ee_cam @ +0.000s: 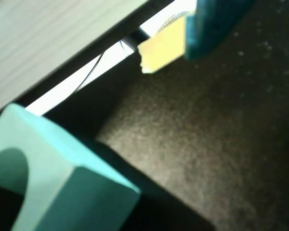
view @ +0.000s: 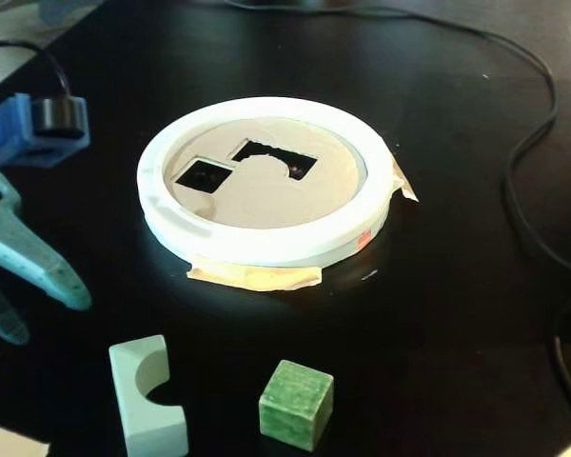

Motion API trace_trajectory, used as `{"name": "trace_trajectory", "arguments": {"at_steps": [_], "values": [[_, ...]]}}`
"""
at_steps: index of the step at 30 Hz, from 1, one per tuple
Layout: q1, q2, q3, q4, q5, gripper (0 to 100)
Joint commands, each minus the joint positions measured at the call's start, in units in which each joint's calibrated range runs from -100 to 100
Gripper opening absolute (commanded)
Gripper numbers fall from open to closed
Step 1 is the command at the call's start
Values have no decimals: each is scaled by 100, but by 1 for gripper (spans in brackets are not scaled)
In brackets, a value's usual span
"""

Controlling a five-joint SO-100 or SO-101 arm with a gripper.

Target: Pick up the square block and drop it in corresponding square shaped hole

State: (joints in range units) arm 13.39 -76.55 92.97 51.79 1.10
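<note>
The fingers (view: 24, 290) are open and hold nothing, off at the left of the fixed view. The square block (view: 296, 404) sits on the counter (view: 438, 314), near the round board with the square shaped hole (view: 205, 175). The arm should go past the pale notched block (view: 148, 396) and pinch the cube on two flat sides.

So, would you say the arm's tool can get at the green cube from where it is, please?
Probably yes. The tool sits open at the left edge of the fixed view, and the green cube stands alone on the dark table. Only the notched mint block lies between them, slightly to the side.
</note>
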Motion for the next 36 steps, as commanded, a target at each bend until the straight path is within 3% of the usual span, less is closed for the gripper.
{"name": "trace_trajectory", "arguments": {"at_steps": [1,36], "values": [[110,-97,-26,-67,-20,92],[-15,-97,-108,-127,-20,92]]}}
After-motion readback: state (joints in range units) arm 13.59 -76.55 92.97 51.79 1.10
